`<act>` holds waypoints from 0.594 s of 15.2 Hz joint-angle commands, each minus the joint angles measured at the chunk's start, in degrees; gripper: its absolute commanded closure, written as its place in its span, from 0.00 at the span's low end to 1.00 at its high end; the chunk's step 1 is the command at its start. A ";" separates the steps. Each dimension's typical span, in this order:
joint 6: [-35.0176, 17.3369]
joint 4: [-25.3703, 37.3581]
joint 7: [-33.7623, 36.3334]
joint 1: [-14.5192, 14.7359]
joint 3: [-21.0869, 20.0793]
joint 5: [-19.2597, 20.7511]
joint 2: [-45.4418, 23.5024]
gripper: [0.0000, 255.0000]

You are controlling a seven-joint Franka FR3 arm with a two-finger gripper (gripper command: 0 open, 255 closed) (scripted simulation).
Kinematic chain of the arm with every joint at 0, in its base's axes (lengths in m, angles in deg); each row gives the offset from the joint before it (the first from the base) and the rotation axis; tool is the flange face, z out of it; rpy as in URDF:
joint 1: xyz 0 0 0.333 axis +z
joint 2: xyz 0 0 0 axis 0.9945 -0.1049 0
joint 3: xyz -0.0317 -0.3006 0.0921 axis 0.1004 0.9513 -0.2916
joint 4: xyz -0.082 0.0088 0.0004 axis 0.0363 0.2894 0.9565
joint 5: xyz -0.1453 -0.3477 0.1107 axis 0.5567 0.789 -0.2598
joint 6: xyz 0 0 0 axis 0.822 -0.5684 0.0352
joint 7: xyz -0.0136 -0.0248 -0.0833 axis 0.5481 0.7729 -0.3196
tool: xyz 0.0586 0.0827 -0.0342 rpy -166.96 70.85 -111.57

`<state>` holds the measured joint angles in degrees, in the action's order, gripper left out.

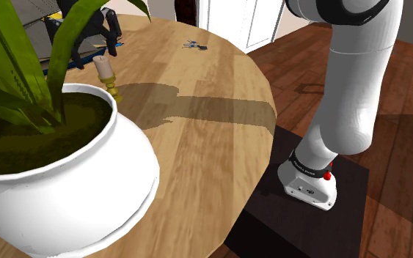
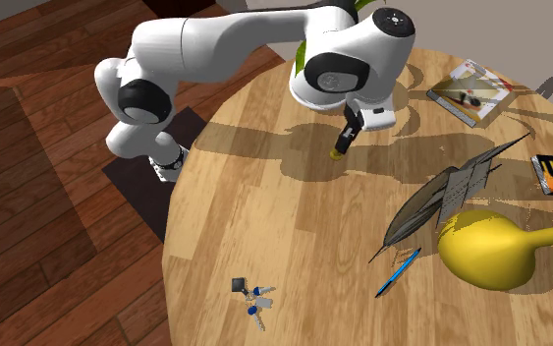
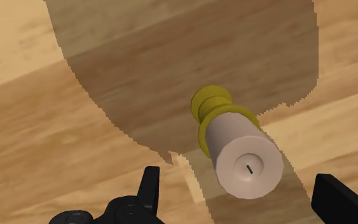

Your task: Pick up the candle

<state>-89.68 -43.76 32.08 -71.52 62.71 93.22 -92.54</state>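
Currently: my gripper hangs above the candle, fingers spread wide and clasping nothing; neither finger touches it. Candle: pale cylinder with a dark wick, upright in a yellow holder, standing on the round wooden table within the arm's shadow. Near it, toward the shoulder view's left: white plant pot. Well apart on the same table: keys, blue pen, yellow vase.

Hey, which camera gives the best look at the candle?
The wrist view: the candle is close, showing its wick end and yellow holder. The shoulder view shows it small, beyond the plant pot; in the second exterior view the gripper hides most of it.
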 commanded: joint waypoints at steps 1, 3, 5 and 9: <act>-1.74 -1.97 0.08 -0.22 0.01 -0.12 0.25 0.00; -3.51 -4.14 0.07 -0.54 0.04 -0.31 0.69 0.00; -4.01 -4.75 0.07 -0.62 0.05 -0.36 0.80 0.00; -4.07 -5.05 0.01 -0.73 0.04 -0.47 1.06 1.00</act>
<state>-93.76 -48.68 32.09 -72.22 62.72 92.74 -91.45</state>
